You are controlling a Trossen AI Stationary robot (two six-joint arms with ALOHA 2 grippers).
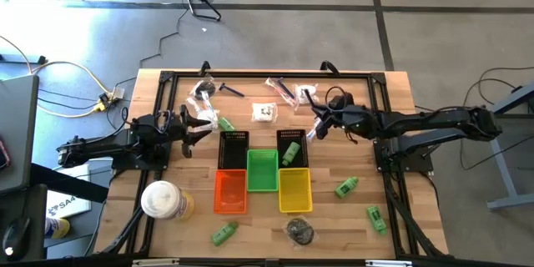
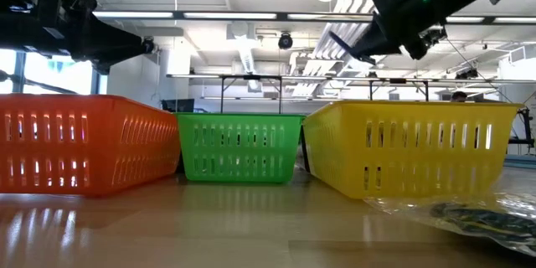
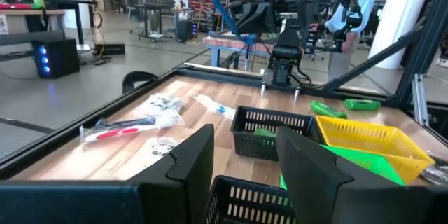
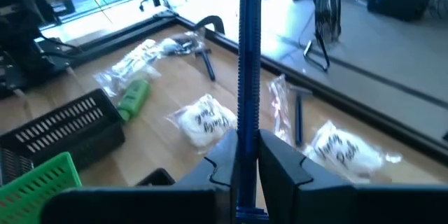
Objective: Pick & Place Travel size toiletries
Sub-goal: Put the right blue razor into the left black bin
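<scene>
From up high I see five baskets packed side by side in the middle of the table [image 1: 359, 225], black [image 1: 233, 150], black [image 1: 293, 148], orange [image 1: 230, 192], green [image 1: 262, 170] and yellow [image 1: 294, 192], like a wall. A big white-and-yellow container [image 1: 163, 200] blocks the near left part. Little green bottles [image 1: 346, 187] sit far apart on the right, with bare wood between them. Wrapped packets [image 1: 264, 113] crowd the far edge.

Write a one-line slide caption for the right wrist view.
Right tool shut on a slim blue ridged razor, held upright above the wooden table and clear-wrapped white pieces.
</scene>
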